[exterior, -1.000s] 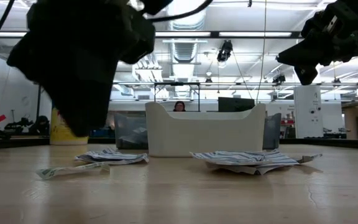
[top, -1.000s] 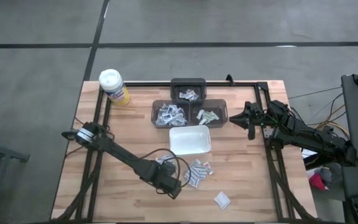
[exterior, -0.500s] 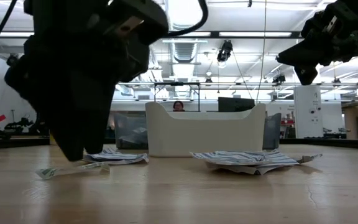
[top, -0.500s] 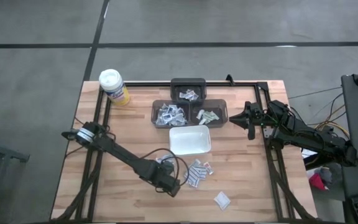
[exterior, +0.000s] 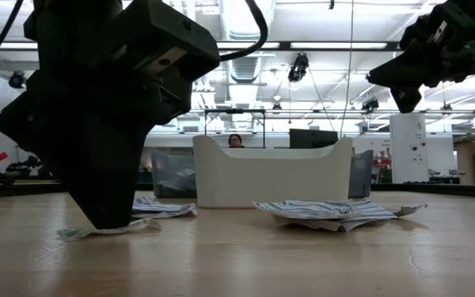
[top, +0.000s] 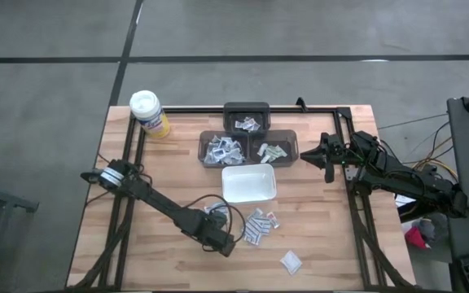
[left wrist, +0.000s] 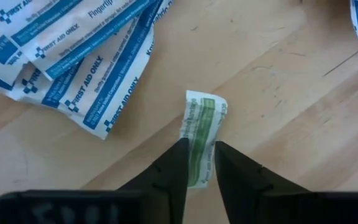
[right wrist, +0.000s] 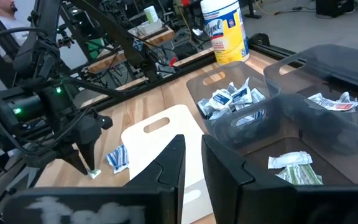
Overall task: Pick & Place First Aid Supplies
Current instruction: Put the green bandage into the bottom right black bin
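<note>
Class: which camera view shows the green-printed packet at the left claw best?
The left wrist view: the green-printed packet lies flat between the left claw tips. The low view shows only its edge; in the right wrist view it is a speck, and the high view hides it.

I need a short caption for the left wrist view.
Left gripper straddles a green-printed packet on the wooden table.
</note>
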Robot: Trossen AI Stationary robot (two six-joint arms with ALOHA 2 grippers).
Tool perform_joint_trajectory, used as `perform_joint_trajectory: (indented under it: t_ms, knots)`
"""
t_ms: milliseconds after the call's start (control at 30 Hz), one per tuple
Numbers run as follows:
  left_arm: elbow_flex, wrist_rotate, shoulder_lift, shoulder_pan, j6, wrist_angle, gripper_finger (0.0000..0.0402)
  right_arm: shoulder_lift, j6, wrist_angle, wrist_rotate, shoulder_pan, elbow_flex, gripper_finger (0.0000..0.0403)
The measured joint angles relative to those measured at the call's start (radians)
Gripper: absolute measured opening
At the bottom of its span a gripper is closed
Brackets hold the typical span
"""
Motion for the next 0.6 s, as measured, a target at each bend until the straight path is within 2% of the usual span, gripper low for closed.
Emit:
perform_joint_trajectory:
  t_ms: [333, 533, 600]
  knots:
    - [-0.001, -0.018, 0.002, 0.0, 0.029, 0.0, 0.0034, 0.0, 0.0, 0.0, 0.0, 0.0, 0.0, 0.0052]
    - [-0.001, -0.018, 0.002, -0.001, 0.054, -0.005, 0.0026, 0.0, 0.0, 0.0, 0.002, 0.0, 0.0, 0.0052]
    - [0.01, -0.018, 0.001, -0.001, 0.065, -0.055, 0.0027, 0.0, 0.0, 0.0, 0.002, 0.0, 0.0, 0.0052]
